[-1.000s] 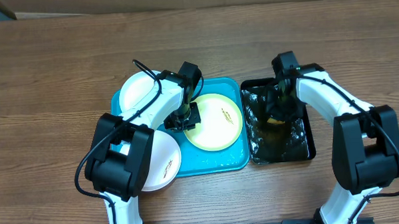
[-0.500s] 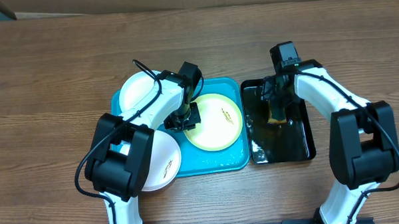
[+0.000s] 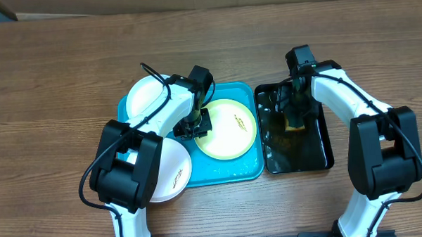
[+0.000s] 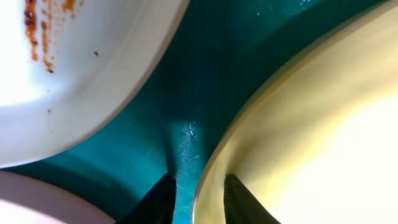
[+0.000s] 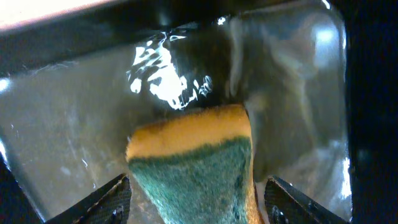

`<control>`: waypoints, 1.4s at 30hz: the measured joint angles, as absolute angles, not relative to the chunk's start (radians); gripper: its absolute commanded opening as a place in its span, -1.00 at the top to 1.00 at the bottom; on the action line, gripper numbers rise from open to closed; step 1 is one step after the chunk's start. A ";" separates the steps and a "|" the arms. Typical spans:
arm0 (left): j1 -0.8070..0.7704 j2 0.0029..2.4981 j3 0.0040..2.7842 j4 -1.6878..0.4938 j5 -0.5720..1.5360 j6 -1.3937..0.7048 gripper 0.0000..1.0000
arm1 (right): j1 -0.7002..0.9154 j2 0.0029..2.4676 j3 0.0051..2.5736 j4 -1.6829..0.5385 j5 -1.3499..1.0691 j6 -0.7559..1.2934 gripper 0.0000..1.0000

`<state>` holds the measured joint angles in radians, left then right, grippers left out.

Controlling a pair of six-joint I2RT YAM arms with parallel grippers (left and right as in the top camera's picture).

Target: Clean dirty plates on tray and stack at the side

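Observation:
The turquoise tray (image 3: 227, 173) holds three plates. The yellow-green rimmed plate (image 3: 229, 129) lies flat at its right. A white plate (image 3: 147, 98) with brown smears (image 4: 37, 31) overlaps the far left corner. Another white plate (image 3: 169, 169) overlaps the near left corner. My left gripper (image 3: 196, 126) straddles the left rim of the yellow-green plate (image 4: 298, 124); its jaws stand narrowly open, one finger over the tray (image 4: 180, 93) and one over the plate. My right gripper (image 3: 293, 110) is open over a yellow-and-green sponge (image 5: 193, 155), its fingers clear of both sides.
The sponge (image 3: 293, 122) lies in a glossy black tray (image 3: 300, 154) of water, right of the turquoise tray. Bare wooden table (image 3: 54, 68) surrounds both trays.
My right gripper has opened and let go of the sponge, which now rests in the black tray. The left jaws have eased slightly apart; the left arm has not moved.

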<state>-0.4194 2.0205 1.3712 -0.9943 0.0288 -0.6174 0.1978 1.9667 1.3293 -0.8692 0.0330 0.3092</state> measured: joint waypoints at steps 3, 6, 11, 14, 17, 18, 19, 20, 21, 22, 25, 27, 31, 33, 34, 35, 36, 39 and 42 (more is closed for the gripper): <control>-0.419 2.020 1.371 -0.994 0.028 -0.617 0.42 | 0.198 1.967 1.322 -0.871 0.030 0.310 -0.38; -0.419 2.020 1.371 -0.994 0.028 -0.617 0.45 | 0.198 1.967 1.294 -0.813 0.030 0.310 -0.17; -0.419 2.020 1.371 -0.994 0.028 -0.616 0.62 | 0.198 1.964 1.264 -0.757 0.034 0.307 0.93; -0.419 2.020 1.371 -0.992 0.031 -0.611 0.84 | 0.198 1.964 1.274 -0.799 0.031 0.310 0.93; -0.422 2.020 1.372 -0.994 0.033 -0.603 0.91 | 0.198 1.964 1.325 -0.953 0.027 0.308 0.93; -0.422 2.018 1.373 -0.995 0.034 -0.603 0.91 | 0.198 1.961 1.341 -0.981 0.026 0.307 0.93; -0.422 2.016 1.374 -0.995 0.034 -0.603 0.92 | 0.198 1.954 1.365 -1.012 0.025 0.302 0.93; -0.422 2.016 1.374 -0.995 0.034 -0.603 0.92 | 0.198 1.941 1.396 -1.044 0.025 0.299 0.93; -0.422 2.016 1.374 -0.995 0.034 -0.603 0.92 | 0.198 1.929 1.412 -1.058 0.025 0.295 0.93; -0.422 2.016 1.374 -0.995 0.034 -0.603 0.92 | 0.198 1.909 1.429 -1.072 0.026 0.293 0.93; -0.422 2.016 1.374 -0.995 0.034 -0.603 0.92 | 0.198 1.838 1.451 -1.109 0.018 0.288 0.93; -0.422 2.016 1.374 -0.995 0.035 -0.603 0.92 | 0.198 1.803 1.454 -1.133 -0.002 0.287 0.93; -0.422 2.016 1.374 -0.995 0.035 -0.603 0.91 | 0.198 1.789 1.454 -1.161 -0.055 0.287 0.93; -0.422 2.016 1.374 -0.995 0.035 -0.603 0.92 | 0.198 1.791 1.454 -1.190 -0.080 0.287 0.92; -0.422 2.016 1.374 -0.995 0.034 -0.603 0.92 | 0.198 1.791 1.454 -1.204 -0.095 0.287 0.92; -0.422 2.016 1.374 -0.995 0.035 -0.603 0.92 | 0.198 1.791 1.454 -1.206 -0.105 0.287 0.92; -0.422 2.016 1.374 -0.995 0.034 -0.603 0.92 | 0.198 1.791 1.454 -1.200 -0.110 0.287 0.92; -0.422 2.016 1.374 -0.995 0.034 -0.603 0.92 | 0.198 1.791 1.454 -1.196 -0.118 0.287 0.92; -0.422 2.016 1.374 -0.995 0.034 -0.603 0.92 | 0.198 1.791 1.454 -1.216 -0.125 0.287 0.92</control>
